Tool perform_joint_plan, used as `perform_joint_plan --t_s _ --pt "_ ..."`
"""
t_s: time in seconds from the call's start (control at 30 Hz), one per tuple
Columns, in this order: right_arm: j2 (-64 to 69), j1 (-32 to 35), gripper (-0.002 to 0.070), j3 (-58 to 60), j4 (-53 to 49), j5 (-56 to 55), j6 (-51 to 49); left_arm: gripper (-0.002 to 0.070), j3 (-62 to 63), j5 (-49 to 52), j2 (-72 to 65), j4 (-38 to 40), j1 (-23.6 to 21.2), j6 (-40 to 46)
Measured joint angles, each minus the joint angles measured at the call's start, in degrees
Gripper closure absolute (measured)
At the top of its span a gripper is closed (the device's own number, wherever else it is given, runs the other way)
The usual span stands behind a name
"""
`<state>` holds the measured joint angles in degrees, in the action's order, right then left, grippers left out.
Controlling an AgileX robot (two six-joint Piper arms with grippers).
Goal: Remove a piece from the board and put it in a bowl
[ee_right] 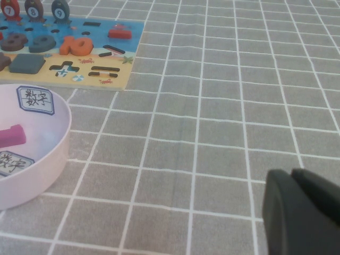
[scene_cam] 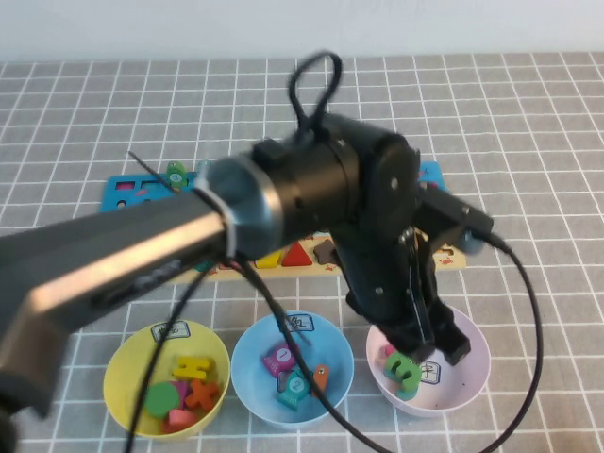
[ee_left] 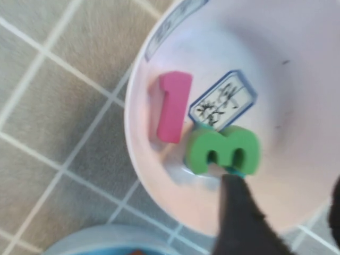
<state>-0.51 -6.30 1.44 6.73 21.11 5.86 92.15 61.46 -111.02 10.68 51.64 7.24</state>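
Observation:
The bright-green "3" [scene_cam: 404,370] lies inside the pale pink bowl [scene_cam: 475,373], next to a pink numeral "1" [ee_left: 172,106] and a paper label. In the left wrist view the "3" [ee_left: 223,150] rests on a teal piece, just at the tip of one dark finger [ee_left: 239,212]. My left gripper [scene_cam: 434,342] hangs over the bowl, open, with its jaws wide apart and nothing between them. The board [scene_cam: 142,189] lies behind, largely hidden by the left arm. My right gripper [ee_right: 292,174] is shut and empty, low over the mat to the right of the bowl [ee_right: 53,154].
A light-blue bowl [scene_cam: 250,349] and a yellow bowl [scene_cam: 118,363], both holding several pieces, stand left of the pink bowl. The board's right end [ee_right: 79,48] shows in the right wrist view. A black cable loops around the pink bowl's right side.

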Motion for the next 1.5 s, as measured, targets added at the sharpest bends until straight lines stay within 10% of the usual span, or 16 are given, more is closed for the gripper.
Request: perform_joint_plan --t_s 0.3,0.77,1.5 --pt "0.0 0.0 0.0694 0.0 0.0 0.0 0.0 0.0662 -13.37 -11.02 15.41 -0.26 -0.22 0.0" --pt "-0.1 0.0 0.0694 0.0 0.0 0.0 0.0 0.0676 -51.67 -39.04 51.81 -11.46 -5.78 -11.69" --pt "-0.23 0.0 0.0694 0.0 0.0 0.0 0.0 0.0676 -64.45 -41.82 70.4 -14.24 -6.45 -17.94"
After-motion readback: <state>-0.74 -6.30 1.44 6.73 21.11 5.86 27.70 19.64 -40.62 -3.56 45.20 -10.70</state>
